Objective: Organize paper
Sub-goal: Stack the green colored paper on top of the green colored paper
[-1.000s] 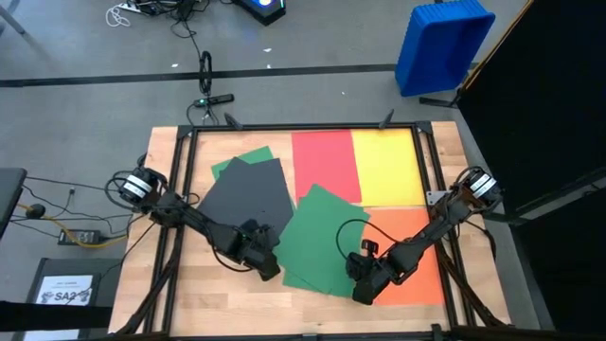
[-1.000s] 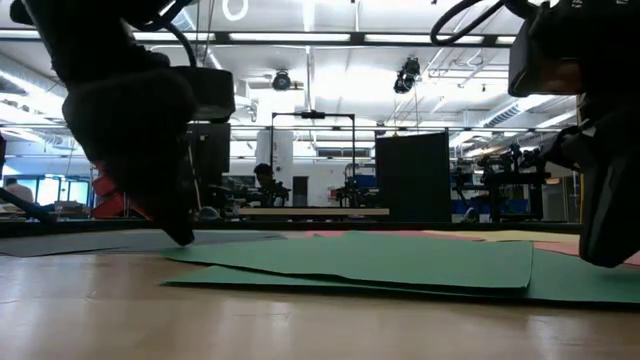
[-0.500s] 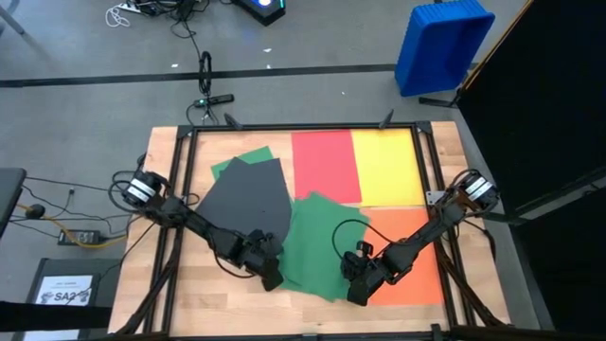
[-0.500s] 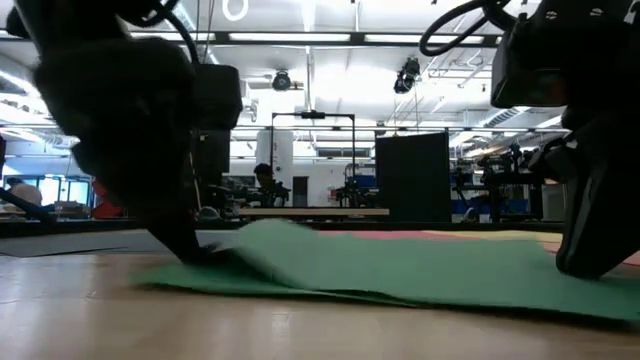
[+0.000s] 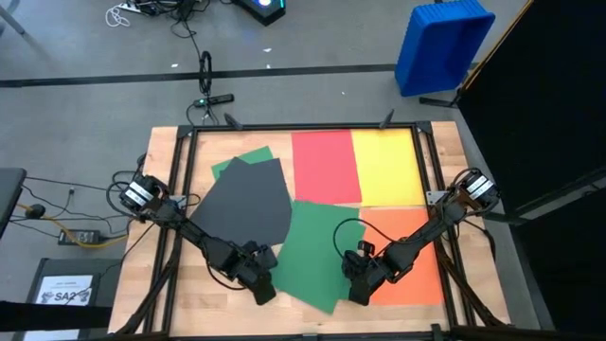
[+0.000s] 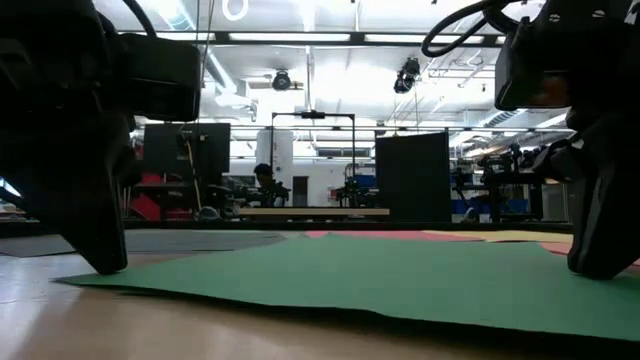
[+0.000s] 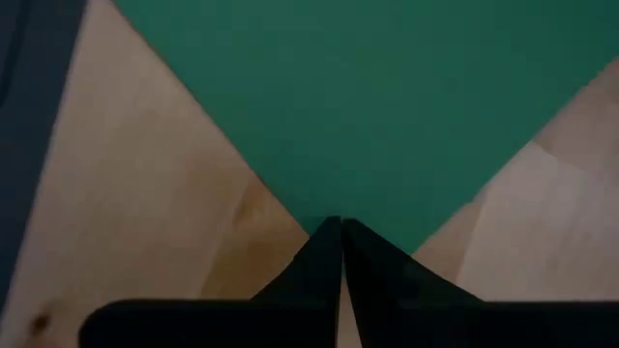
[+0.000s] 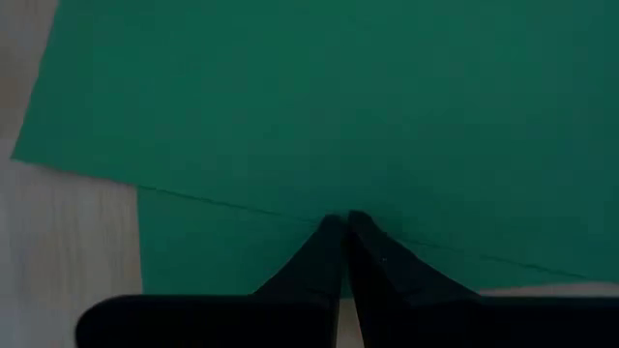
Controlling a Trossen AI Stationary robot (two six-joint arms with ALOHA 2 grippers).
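The high view looks straight down on the whole table (image 5: pixel 161 156). The low view looks level across it. Both wrist views sit close above the green paper (image 5: pixel 312 260), shared by all.

Robotics lab: ceiling strip lights (image 6: pixel 330 38), equipment racks (image 6: pixel 312 160) behind.

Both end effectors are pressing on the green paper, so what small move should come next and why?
Probably slide the left end effector sideways to swing the green paper square with the red sheet. It lies skewed, and the right end effector, shut like the left, pins its other edge as a pivot.
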